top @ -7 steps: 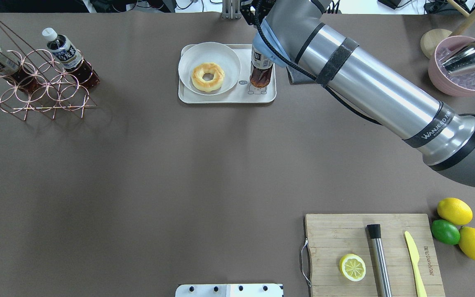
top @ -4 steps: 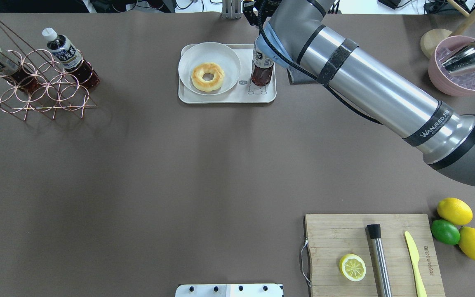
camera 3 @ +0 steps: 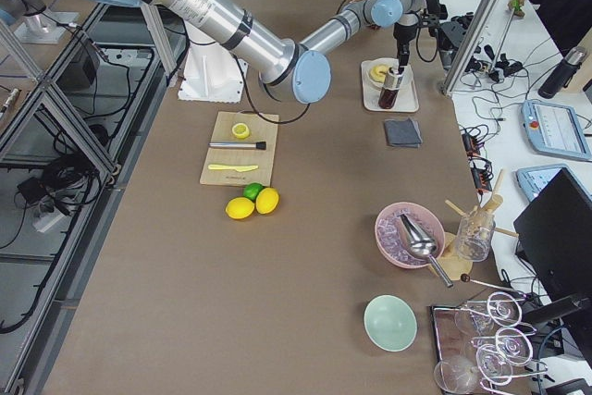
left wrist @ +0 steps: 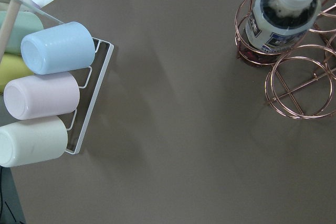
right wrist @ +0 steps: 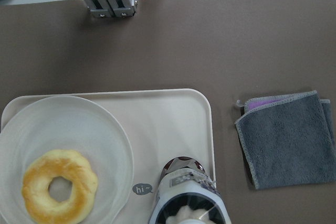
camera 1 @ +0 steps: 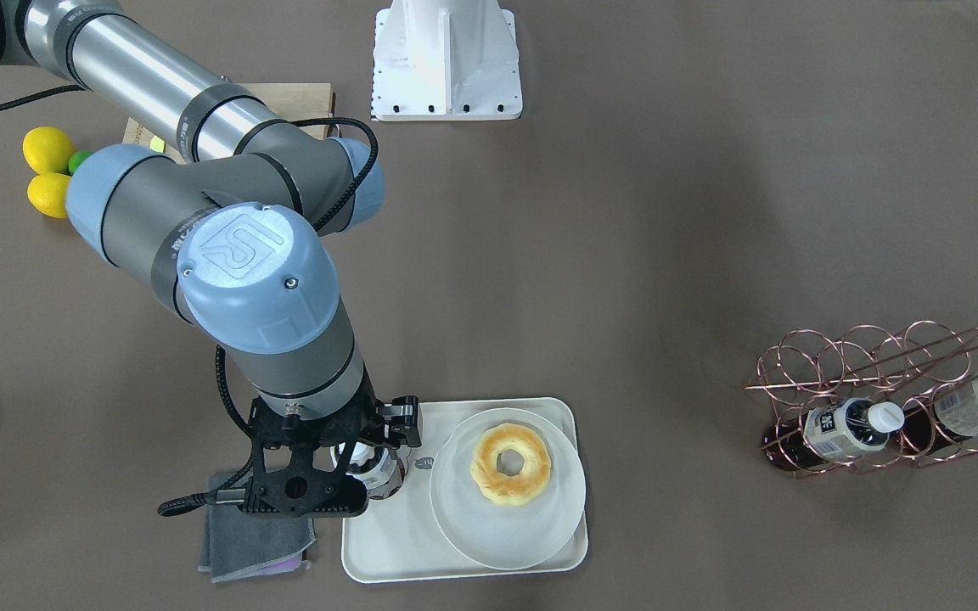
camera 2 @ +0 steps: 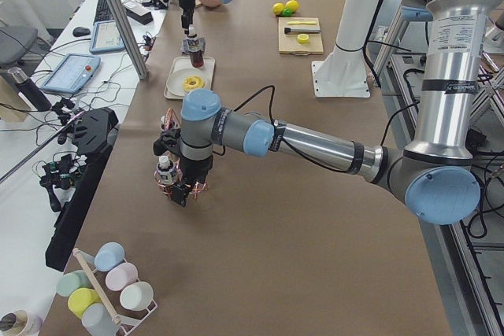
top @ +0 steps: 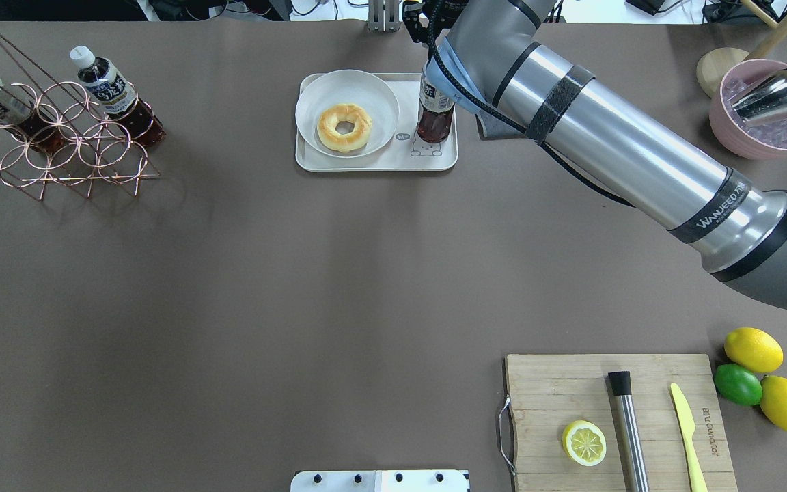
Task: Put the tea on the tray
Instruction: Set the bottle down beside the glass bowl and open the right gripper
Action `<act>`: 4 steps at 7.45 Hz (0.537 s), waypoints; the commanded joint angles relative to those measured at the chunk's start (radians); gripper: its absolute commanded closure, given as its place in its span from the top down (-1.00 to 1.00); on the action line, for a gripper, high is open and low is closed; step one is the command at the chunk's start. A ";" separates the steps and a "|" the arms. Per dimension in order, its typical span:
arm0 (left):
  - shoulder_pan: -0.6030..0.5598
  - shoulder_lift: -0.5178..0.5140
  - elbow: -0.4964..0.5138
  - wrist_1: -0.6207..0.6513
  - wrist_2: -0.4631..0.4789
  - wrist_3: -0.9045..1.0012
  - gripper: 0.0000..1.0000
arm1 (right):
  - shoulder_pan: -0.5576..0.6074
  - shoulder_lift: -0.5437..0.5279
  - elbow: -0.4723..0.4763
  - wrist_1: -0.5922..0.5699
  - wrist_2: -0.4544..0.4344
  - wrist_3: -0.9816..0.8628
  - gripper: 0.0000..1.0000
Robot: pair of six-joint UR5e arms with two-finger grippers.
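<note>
The tea (top: 434, 121), a small bottle of dark brown liquid, stands upright on the cream tray (top: 373, 161) at its right end, by the bear drawing. My right gripper (camera 1: 368, 465) is above it, opening around the tea's top (camera 1: 380, 477). The right wrist view looks down on the tea (right wrist: 186, 203) and the tray (right wrist: 173, 124). The left gripper (camera 2: 181, 188) shows only in the exterior left view, above the copper rack; I cannot tell whether it is open or shut.
A white plate with a doughnut (top: 346, 113) fills the tray's left part. A grey cloth (right wrist: 286, 137) lies right of the tray. A copper rack (top: 59, 143) holds two near-alike bottles at far left. A cutting board (top: 615, 420) and a pink bowl (top: 769, 109) are at right.
The right gripper has opened further, and the tea stands upright on the tray.
</note>
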 commanded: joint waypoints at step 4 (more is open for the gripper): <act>0.000 -0.020 0.017 0.003 -0.002 0.006 0.96 | 0.022 -0.164 0.500 -0.396 0.059 -0.004 1.00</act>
